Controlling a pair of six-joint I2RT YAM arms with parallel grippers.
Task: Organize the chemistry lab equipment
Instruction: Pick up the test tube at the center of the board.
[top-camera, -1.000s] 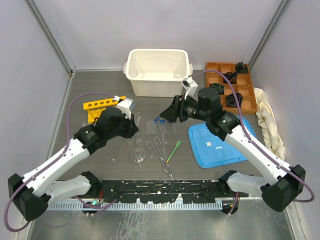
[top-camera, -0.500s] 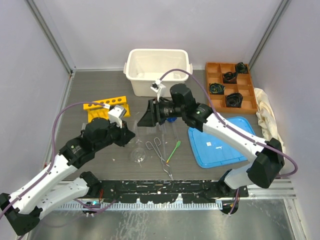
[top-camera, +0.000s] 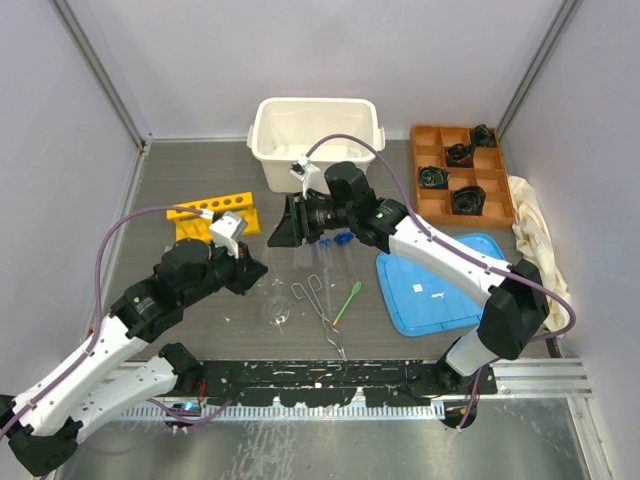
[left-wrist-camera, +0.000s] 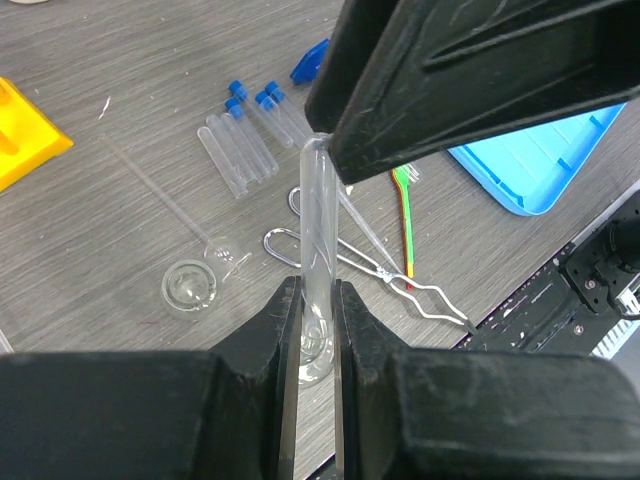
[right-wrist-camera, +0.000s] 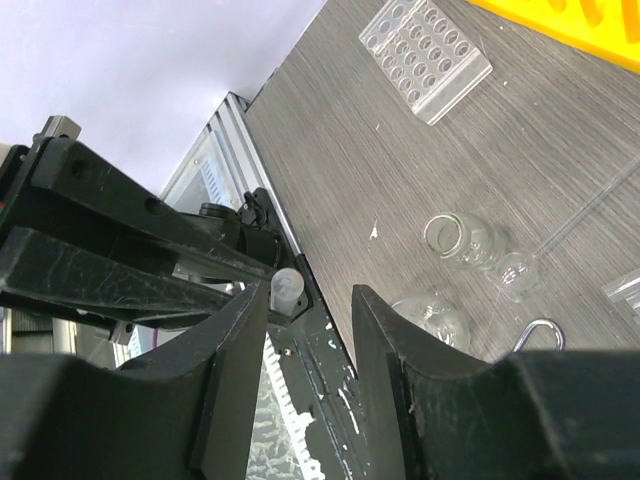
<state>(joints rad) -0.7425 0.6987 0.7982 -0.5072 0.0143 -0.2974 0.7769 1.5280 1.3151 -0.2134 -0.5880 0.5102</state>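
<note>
- We find the left gripper (left-wrist-camera: 318, 288) with its jaws pinching a clear tube (left-wrist-camera: 318, 190), whose top stands past the fingertips.
- The right gripper (right-wrist-camera: 312, 292) has its jaws spread; the tube's rim sits just ahead of them.
- Beyond the left jaws we note capped tubes (left-wrist-camera: 245, 135), tongs (left-wrist-camera: 370, 270), spatula (left-wrist-camera: 404, 215) and flask (left-wrist-camera: 190, 287).

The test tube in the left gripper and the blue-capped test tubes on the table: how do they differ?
The held tube is clamped between the fingers of the left gripper; the blue-capped tubes lie loose and flat on the table, side by side. The held tube shows no blue cap at its upper end; each lying tube has one. Both are narrow, clear tubes.
</note>
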